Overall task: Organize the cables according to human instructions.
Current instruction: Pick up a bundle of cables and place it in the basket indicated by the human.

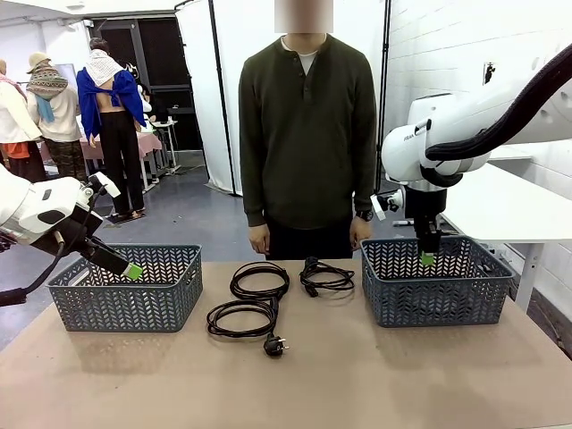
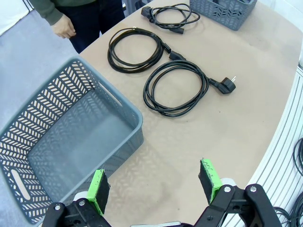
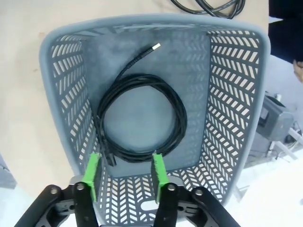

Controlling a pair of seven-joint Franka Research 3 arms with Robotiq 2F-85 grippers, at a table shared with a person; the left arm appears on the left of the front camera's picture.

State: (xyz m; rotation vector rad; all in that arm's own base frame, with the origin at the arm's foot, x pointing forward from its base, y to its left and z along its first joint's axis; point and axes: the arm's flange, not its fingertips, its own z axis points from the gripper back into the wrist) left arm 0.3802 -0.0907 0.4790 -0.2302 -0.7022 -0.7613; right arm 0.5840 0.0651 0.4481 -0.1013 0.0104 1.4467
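Note:
Three coiled black cables lie on the tan table between two grey baskets: one (image 1: 259, 279) at the centre back, one (image 1: 239, 318) in front of it with a plug, and one (image 1: 326, 275) further right. A fourth cable (image 3: 142, 118) rests flat on the floor of the right basket (image 3: 156, 21). My right gripper (image 3: 126, 173) hangs just above that coil, jaws apart, holding nothing. My left gripper (image 2: 154, 184) is open and empty, hovering over the near corner of the empty left basket (image 2: 118, 101). The human (image 1: 308, 134) stands at the far edge, arms down.
The left basket (image 1: 125, 299) and right basket (image 1: 438, 299) flank the loose cables. Bare tabletop stretches in front of them. A white table (image 1: 514, 210) stands beyond the right basket. The person's hand (image 2: 64, 29) hangs near the table's far edge.

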